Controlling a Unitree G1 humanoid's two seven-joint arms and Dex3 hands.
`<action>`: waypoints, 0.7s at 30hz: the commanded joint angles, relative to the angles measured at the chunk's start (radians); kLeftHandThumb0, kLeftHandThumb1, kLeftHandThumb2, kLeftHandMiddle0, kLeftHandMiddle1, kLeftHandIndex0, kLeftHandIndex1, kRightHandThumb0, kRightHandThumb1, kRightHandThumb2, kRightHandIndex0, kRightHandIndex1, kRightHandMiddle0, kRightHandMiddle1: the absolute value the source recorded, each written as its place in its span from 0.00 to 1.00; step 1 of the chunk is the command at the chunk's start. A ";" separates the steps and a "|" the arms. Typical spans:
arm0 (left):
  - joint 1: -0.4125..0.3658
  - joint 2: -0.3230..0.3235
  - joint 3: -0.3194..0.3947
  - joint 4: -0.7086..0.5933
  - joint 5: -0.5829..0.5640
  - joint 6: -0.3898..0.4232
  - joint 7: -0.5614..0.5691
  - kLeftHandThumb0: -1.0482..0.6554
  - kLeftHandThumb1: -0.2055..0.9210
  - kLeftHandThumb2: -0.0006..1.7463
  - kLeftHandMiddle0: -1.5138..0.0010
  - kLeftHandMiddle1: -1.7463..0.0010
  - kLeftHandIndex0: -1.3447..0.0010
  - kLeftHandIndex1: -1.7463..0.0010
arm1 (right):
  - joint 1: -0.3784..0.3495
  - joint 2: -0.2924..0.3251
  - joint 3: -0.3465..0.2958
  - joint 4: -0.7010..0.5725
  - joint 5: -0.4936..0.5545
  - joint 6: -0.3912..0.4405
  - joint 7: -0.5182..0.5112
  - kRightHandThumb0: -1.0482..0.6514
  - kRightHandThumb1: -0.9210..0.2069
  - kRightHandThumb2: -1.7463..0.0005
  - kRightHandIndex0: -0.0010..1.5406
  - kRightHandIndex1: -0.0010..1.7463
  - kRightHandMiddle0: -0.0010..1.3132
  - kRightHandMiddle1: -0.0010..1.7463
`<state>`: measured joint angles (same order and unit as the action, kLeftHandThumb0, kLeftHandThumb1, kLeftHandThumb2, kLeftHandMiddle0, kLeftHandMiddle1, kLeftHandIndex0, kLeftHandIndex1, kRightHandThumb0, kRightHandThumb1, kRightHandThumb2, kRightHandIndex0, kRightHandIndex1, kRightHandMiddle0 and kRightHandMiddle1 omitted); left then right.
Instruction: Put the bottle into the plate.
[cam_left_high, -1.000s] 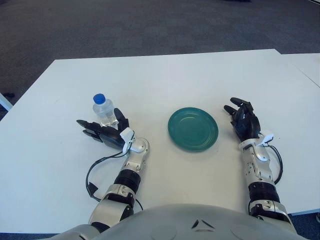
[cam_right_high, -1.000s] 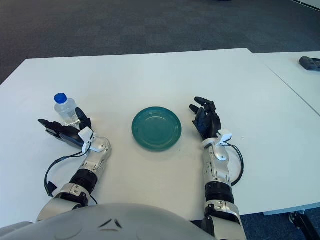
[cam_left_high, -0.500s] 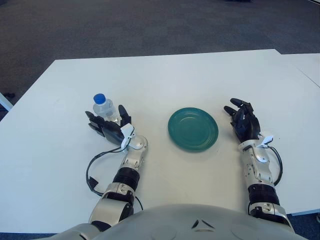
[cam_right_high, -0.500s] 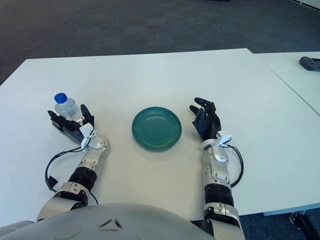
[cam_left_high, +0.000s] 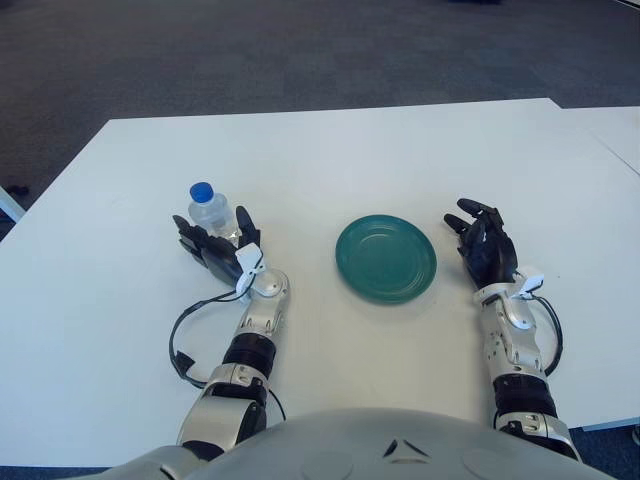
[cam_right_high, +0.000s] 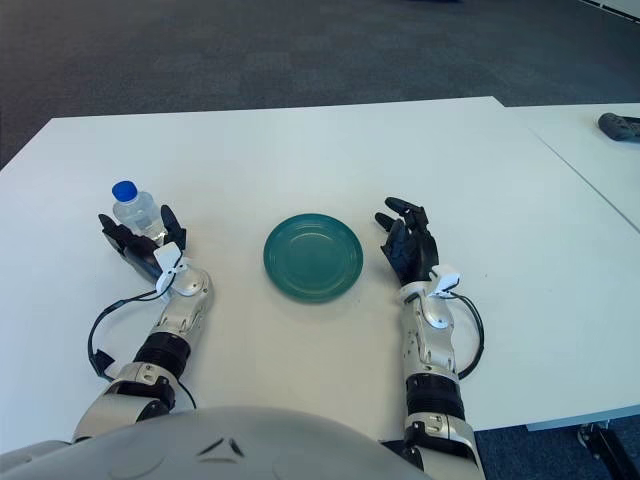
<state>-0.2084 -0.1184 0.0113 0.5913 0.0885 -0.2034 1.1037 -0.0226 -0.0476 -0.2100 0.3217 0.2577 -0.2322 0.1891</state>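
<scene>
A small clear bottle (cam_left_high: 209, 212) with a blue cap stands upright on the white table (cam_left_high: 330, 160), left of centre. My left hand (cam_left_high: 214, 248) is raised just on the near side of the bottle's base. Its dark fingers are spread to both sides of the bottle and look open, not closed around it. A round green plate (cam_left_high: 386, 258) lies flat in the middle, with nothing in it. My right hand (cam_left_high: 478, 228) shows to the right of the plate, open, holding nothing.
A black cable (cam_left_high: 183, 345) loops beside my left forearm. A second white table (cam_right_high: 590, 130) adjoins at the right with a dark object (cam_right_high: 619, 124) on it. Dark carpet lies beyond the far edge.
My left hand has turned slightly from pointing left to pointing more forward, close against the bottle's near side. The right hand has barely moved.
</scene>
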 joint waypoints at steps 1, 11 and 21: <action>0.071 -0.064 0.013 -0.031 0.003 0.047 -0.032 0.00 1.00 0.22 0.90 1.00 1.00 0.79 | 0.030 0.016 0.001 0.028 0.005 0.035 -0.008 0.32 0.06 0.51 0.37 0.55 0.16 0.66; -0.001 0.036 0.106 0.119 -0.019 0.027 -0.143 0.00 1.00 0.17 0.85 0.98 1.00 0.71 | 0.022 0.019 -0.011 0.064 0.022 0.012 0.011 0.32 0.08 0.50 0.35 0.54 0.14 0.66; -0.171 0.148 0.191 0.282 -0.028 -0.018 -0.240 0.08 0.99 0.07 0.81 0.25 0.95 0.21 | -0.004 0.002 -0.037 0.162 0.029 -0.051 0.046 0.32 0.07 0.50 0.34 0.53 0.15 0.67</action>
<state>-0.3453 -0.0192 0.1803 0.8144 0.0796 -0.2472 0.9212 -0.0427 -0.0470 -0.2333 0.4039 0.2675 -0.3125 0.2301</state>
